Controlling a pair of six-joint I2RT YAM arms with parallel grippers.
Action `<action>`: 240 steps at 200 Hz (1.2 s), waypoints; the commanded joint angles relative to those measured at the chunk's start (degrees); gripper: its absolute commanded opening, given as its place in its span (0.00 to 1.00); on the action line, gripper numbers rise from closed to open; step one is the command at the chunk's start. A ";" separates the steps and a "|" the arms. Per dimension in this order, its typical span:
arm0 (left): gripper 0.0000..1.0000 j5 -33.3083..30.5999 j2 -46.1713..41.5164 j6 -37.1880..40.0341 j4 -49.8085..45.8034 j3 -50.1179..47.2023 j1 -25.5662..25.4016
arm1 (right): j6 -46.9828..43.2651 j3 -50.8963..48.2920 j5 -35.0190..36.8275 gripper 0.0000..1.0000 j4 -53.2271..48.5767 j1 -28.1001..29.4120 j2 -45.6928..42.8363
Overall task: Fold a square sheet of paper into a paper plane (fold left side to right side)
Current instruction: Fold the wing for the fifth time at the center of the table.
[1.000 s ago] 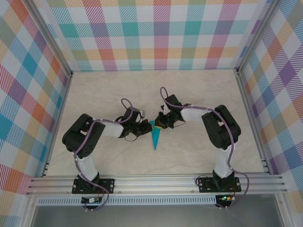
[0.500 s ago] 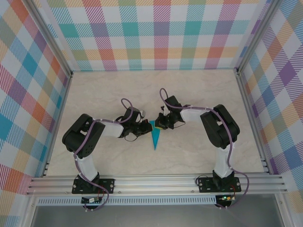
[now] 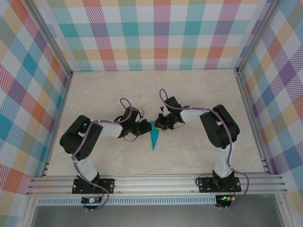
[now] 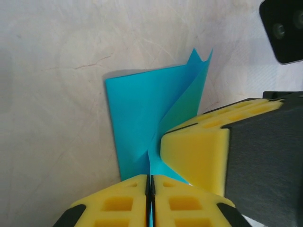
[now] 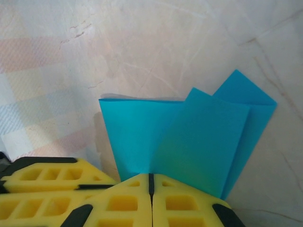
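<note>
Beige marbled counter [image 3: 94, 94], plaid walls [image 3: 161, 38] | teal paper plane [image 3: 154, 138] lies mid-counter, tip toward the near edge | left end effector [image 4: 150, 180] pinched closed on its wide end | right end effector [image 5: 151, 178] likewise clamped on it

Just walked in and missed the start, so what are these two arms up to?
A teal paper plane, already folded into a slim pointed dart, lies in the middle of the table. The left pincer is closed on its wide end. The right pincer is shut, with its tips against that same end.
</note>
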 commanded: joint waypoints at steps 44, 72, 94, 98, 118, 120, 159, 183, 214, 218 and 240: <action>0.21 -0.53 -13.96 0.10 -6.29 -3.59 -0.64 | -1.61 -3.08 2.90 0.06 -5.13 0.05 3.38; 0.15 1.73 -14.66 -1.81 -4.26 -4.35 -5.16 | -1.70 -3.03 3.00 0.06 -5.15 0.11 3.37; 0.13 2.22 -13.80 -3.88 -2.06 -4.04 -8.57 | -1.71 -3.03 3.00 0.06 -5.35 0.05 3.37; 0.13 2.15 -13.62 -3.96 -1.98 -3.83 -8.96 | -1.71 -3.03 3.00 0.06 -5.19 0.05 3.38; 0.12 1.27 -11.52 -3.63 -3.09 -2.57 -10.56 | -1.66 -2.79 2.93 0.06 -5.31 0.10 3.46; 0.12 1.25 -11.25 -3.61 -3.05 -2.49 -10.65 | -1.69 -2.77 2.91 0.06 -5.26 0.06 3.46; 0.11 1.59 -6.14 -4.68 -1.98 -1.98 -11.67 | -1.87 -2.59 3.01 0.06 -5.59 0.06 3.38; 0.10 0.90 -4.73 -5.40 -1.43 -2.53 -12.33 | -1.95 -2.53 3.00 0.06 -5.67 0.06 3.44; 0.09 0.03 -4.13 -6.57 -0.57 -3.49 -12.68 | -2.06 -2.44 3.17 0.06 -5.99 0.05 3.38; 0.09 -0.07 -4.09 -6.58 -0.57 -3.64 -12.68 | -2.09 -2.42 3.26 0.06 -5.98 0.05 3.38; 0.08 -1.00 -3.83 -7.00 -0.95 -4.47 -13.05 | -2.12 -2.33 3.43 0.06 -6.15 0.05 3.38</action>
